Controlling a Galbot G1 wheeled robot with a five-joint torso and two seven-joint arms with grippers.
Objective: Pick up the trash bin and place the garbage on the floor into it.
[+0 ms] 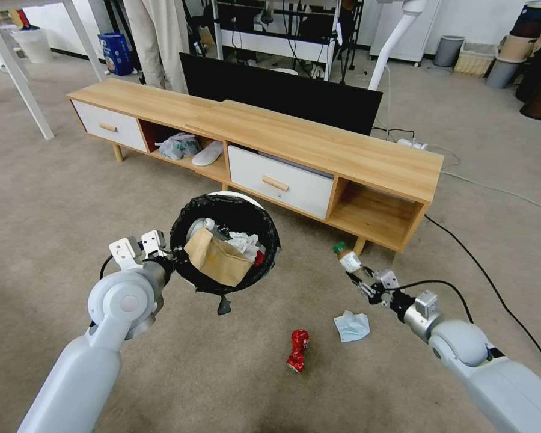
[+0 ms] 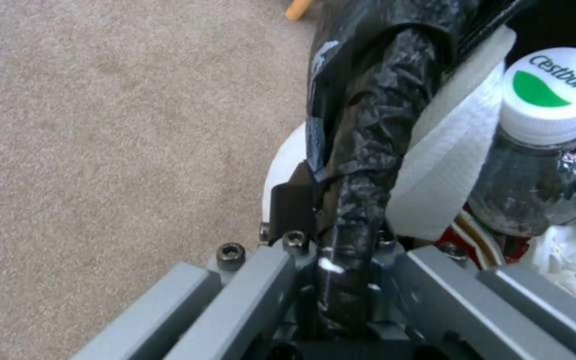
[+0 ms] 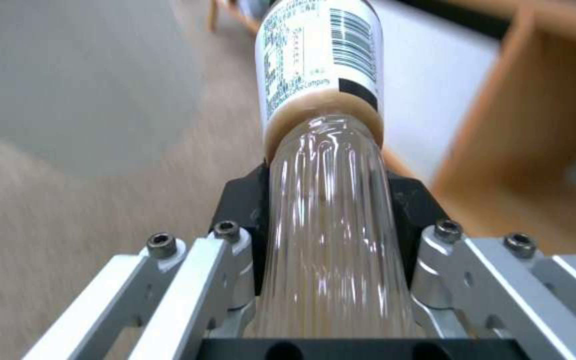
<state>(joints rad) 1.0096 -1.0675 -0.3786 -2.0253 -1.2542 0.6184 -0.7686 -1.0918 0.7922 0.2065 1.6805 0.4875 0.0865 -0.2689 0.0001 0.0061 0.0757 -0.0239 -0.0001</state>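
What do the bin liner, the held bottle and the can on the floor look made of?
Liner of the trash bin: thin black plastic film, crinkly, glossy. Bottle in the right gripper: clear ribbed plastic, paper-like label. Can: likely thin metal, crushed, shiny red.

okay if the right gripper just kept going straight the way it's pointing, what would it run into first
Probably the wooden cabinet: the right gripper, shut on a bottle, points up-left toward its white drawer and nearby leg. Depth is unclear; the bottle would touch first.
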